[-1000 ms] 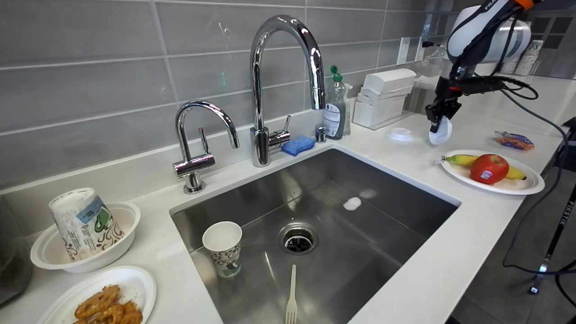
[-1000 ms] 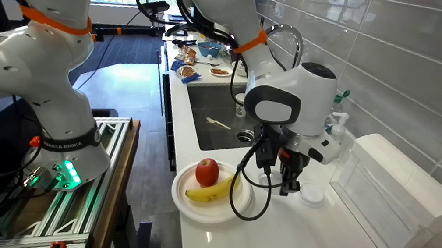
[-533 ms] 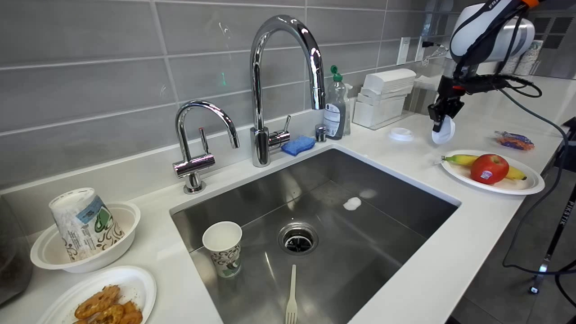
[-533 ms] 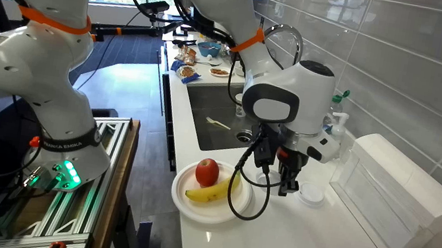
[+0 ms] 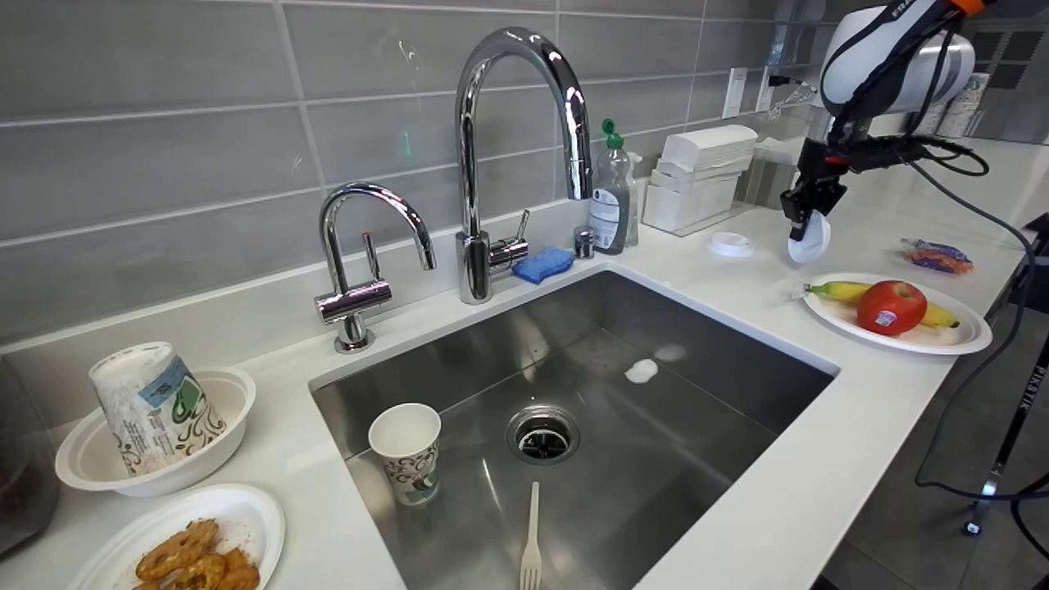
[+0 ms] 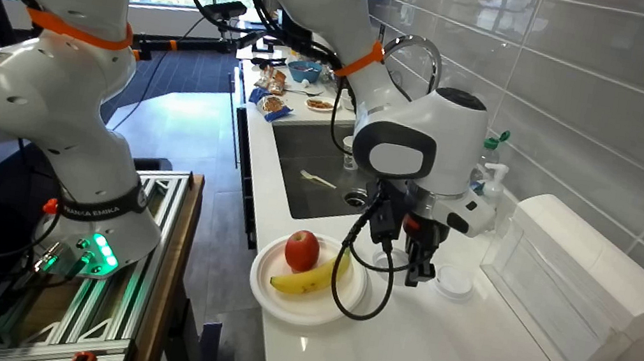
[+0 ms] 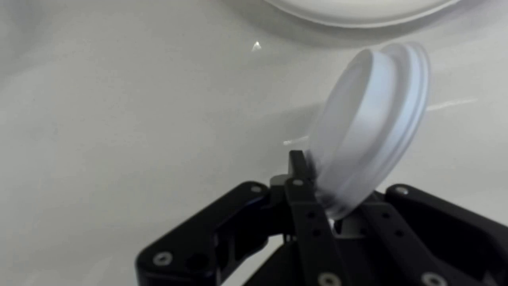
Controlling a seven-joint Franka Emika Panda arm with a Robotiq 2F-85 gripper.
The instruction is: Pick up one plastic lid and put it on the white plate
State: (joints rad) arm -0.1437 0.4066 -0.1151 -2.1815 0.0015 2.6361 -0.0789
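The gripper (image 7: 335, 194) has its jaws pinched on the rim of the plastic lid (image 7: 369, 119), which stands tipped nearly on edge over the pale counter (image 7: 139, 119) and reaches toward one o'clock from the gripper in the wrist view. That spot is dark and a little blurred, so how deep the rim sits in the grasp is hard to judge. At twelve o'clock from the lid, in the same view, comes the edge of the white plate (image 7: 363, 18), apart from it. In an exterior view the plate lies at four o'clock from the lid, holding a red apple (image 5: 892, 308) and a banana (image 5: 942, 316); a small packet (image 5: 936, 256) lies at three o'clock, a second white lid (image 5: 729, 243) flat at nine, and the paper towels (image 5: 705, 164) at ten. Farther off toward nine o'clock come the soap bottle (image 5: 609, 217) and the blue sponge (image 5: 544, 265). In the sink (image 5: 656, 475), taking the drain (image 5: 542, 434) as the middle of the dial, a patterned cup (image 5: 410, 467) stands at nine, a fork (image 5: 532, 549) lies at six, and a white blob (image 5: 642, 371) sits at two. Beyond the patterned cup, out on the counter, a white bowl (image 5: 209, 460) holds a tilted cup (image 5: 156, 410), also at nine.
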